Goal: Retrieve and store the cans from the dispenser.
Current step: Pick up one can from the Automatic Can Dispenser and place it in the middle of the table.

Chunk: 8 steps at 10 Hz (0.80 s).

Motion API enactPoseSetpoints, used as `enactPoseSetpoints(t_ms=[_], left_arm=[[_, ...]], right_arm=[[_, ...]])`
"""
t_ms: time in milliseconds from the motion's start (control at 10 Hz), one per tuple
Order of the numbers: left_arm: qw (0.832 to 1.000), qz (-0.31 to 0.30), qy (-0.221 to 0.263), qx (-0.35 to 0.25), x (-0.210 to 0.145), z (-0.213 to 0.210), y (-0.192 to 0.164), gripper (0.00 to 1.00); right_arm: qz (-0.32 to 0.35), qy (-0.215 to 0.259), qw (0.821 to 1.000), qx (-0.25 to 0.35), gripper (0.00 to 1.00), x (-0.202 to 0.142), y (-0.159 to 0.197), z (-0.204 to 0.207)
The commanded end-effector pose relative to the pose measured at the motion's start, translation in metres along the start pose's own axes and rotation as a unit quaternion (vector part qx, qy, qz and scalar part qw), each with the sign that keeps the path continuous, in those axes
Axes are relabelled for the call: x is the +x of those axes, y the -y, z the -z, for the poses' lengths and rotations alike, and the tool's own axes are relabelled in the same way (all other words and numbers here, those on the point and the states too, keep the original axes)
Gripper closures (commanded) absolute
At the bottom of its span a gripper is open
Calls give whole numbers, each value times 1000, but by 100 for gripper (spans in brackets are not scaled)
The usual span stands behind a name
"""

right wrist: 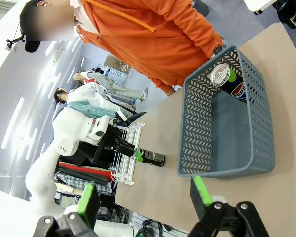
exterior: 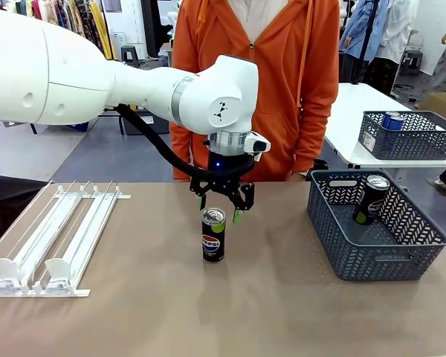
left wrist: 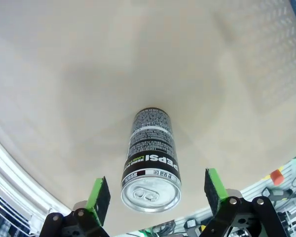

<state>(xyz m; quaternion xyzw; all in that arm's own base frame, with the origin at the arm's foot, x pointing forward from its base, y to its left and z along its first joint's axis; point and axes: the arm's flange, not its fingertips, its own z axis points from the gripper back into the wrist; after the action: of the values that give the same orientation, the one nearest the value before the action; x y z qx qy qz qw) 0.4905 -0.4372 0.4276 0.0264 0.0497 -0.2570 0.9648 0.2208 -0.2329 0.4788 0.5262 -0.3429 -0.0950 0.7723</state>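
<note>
A: Can (exterior: pixel 213 234): black Pepsi, silver top, upright on the surface (exterior: pixel 208 312) near its middle. In the left wrist view the same can (left wrist: pixel 151 160) stands between the two green pads (left wrist: pixel 99 197), clear of both.

B: And the left gripper (exterior: pixel 221 210)?

A: It hangs directly above the can, jaws released and spread wider than the can. Nothing is held.

B: The right gripper (right wrist: pixel 145 197)?

A: Seen from its own wrist camera, jaws released, with a wide gap between the green pads. It hovers off the near side of a grey basket (right wrist: pixel 222 123).

B: What does the basket hold?

A: One black Pepsi can (exterior: pixel 372 199), leaning against the far wall of the basket (exterior: pixel 372 260), which sits on the right part of the surface. In the right wrist view this second can (right wrist: pixel 227 79) lies in the far corner.

B: Where is the dispenser (exterior: pixel 52 238)?

A: Flat on the left part of the surface, well apart from the standing can: a white rack of parallel lanes, with stoppers at the near end. Its lanes carry no cans.

B: Beyond the surface?

A: A person in an orange hoodie (exterior: pixel 260 82) stands at the far edge, behind the left gripper. Farther right, a second grey basket (exterior: pixel 409 134) rests on a white table (exterior: pixel 349 119), with a blue can (exterior: pixel 392 120) inside.
</note>
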Motion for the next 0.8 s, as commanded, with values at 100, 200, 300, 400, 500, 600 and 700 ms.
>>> enactPoseSetpoints(t_ms=[100, 200, 300, 400, 500, 600, 700], left_arm=[[997, -28, 32, -59, -48, -41, -32, 0], [995, -39, 42, -78, -77, -58, -53, 0], [992, -59, 52, -103, -110, -73, -83, 0], [984, -83, 68, -140, -145, -86, -120, 0], [969, -111, 89, -200, -188, -97, -171, 0], [951, -135, 115, -254, -226, -100, -217, 0], [926, -160, 136, -314, -262, -97, -260, 0]], right_arm=[[-12, 9, 1000, 10, 0, 3, -1, 2], [-12, 9, 1000, 10, 0, 3, -1, 2], [-12, 9, 1000, 10, 0, 3, -1, 2], [-12, 9, 1000, 10, 0, 3, -1, 2], [-12, 9, 1000, 10, 0, 3, -1, 2], [-12, 9, 1000, 10, 0, 3, -1, 2], [-12, 9, 1000, 10, 0, 3, -1, 2]])
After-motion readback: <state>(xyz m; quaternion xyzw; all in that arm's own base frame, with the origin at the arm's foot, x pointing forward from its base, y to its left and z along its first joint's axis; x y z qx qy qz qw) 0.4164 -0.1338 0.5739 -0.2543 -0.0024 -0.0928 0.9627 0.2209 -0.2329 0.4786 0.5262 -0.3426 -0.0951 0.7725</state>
